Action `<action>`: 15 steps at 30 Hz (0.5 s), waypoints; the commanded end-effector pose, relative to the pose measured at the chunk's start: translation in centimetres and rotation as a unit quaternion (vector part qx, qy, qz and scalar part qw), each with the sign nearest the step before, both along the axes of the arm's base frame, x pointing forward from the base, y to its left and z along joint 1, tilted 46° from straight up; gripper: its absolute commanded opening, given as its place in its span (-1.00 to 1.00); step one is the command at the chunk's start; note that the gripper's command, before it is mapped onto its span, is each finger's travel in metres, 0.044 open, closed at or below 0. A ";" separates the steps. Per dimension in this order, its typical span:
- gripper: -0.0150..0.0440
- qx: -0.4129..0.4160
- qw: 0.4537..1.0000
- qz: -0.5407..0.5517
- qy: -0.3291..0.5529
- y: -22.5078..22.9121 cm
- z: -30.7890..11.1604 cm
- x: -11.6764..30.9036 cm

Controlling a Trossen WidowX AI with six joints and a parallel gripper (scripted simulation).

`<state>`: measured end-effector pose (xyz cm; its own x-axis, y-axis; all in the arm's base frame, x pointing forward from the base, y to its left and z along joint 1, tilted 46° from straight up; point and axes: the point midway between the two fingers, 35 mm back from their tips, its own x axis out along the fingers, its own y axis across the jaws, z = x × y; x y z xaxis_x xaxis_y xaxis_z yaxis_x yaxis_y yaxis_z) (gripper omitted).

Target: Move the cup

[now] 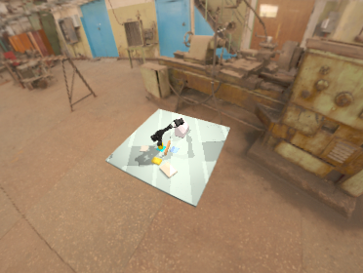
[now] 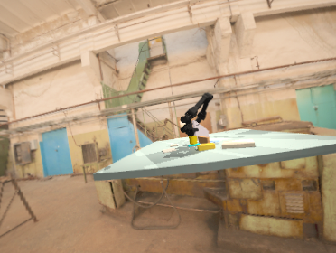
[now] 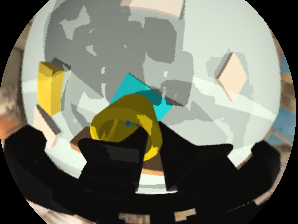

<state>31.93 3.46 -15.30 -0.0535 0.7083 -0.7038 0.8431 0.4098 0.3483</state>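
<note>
The yellow cup (image 1: 160, 146) (image 2: 193, 140) (image 3: 107, 116) is at the cyan pad (image 1: 163, 150) (image 3: 129, 86); whether its base touches the pad is unclear. Small blue, green and red marbles (image 3: 132, 124) show inside the cup in the wrist view. My gripper (image 1: 160, 143) (image 2: 192, 135) (image 3: 149, 132) is shut on the cup, with its fingertips at the wall near the rim. The cup looks tilted in the wrist view, but roughly upright in the exterior view. The blue pad (image 1: 175, 149) lies on the other side of the barrier and is hidden in the wrist view.
An orange-brown barrier (image 1: 167, 147) (image 2: 203, 139) (image 3: 81, 135) stands close beside the cup, between the pads. A yellow block (image 1: 156, 160) (image 2: 206, 146) (image 3: 49, 91) and a beige block (image 1: 168, 170) (image 2: 238, 145) lie nearby. A pale pinkish object (image 1: 181, 130) stands near the arm's base.
</note>
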 end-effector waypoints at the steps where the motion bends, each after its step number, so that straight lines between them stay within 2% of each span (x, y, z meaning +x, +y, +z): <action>1: -0.49 0.003 1.000 -0.001 0.005 0.4 -0.3 -0.3; 15: -0.49 0.000 1.000 0.000 0.001 0.2 -0.2 -0.1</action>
<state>31.77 3.64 -15.50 -0.0563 0.7091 -0.7029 0.8444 0.4095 0.3454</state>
